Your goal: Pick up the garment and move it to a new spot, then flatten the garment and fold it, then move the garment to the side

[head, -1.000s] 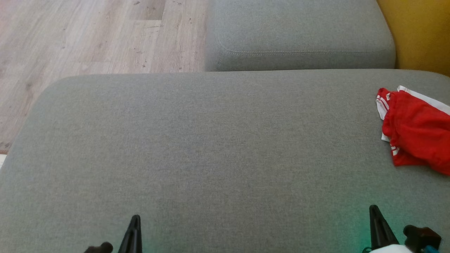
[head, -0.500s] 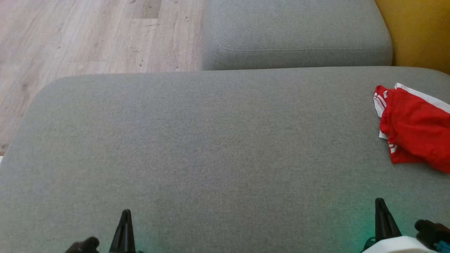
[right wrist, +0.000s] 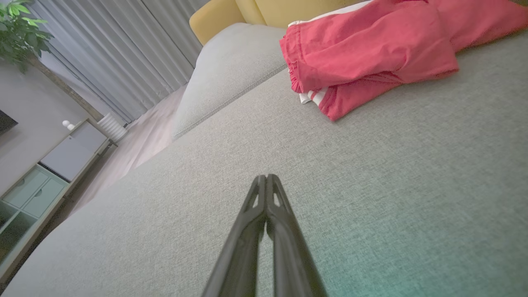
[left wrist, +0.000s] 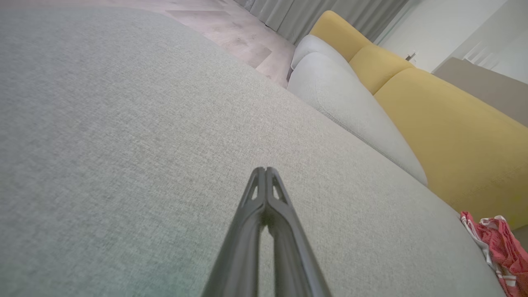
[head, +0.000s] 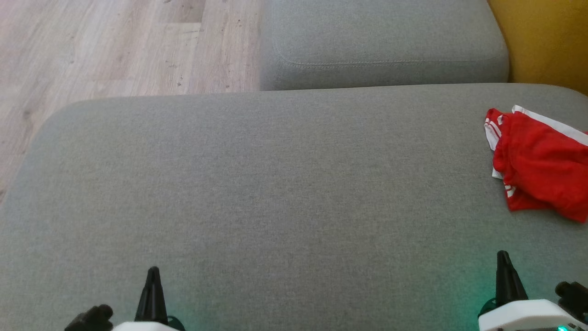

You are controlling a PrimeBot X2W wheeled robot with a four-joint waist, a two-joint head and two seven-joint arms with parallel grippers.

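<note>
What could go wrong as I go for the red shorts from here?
1. The red shorts lie crumpled far right on the gray cushion, cut off by the head view's edge, so part of the reach may go unseen.
2. The right gripper is shut; unless opened first, it would likely shove the fabric toward the yellow sofa back.
3. The layers overlap, so a pinch may catch only one and lift it bunched.

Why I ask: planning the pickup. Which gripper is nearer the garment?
The right gripper: the red garment lies beyond it, far across from the left gripper.
</note>
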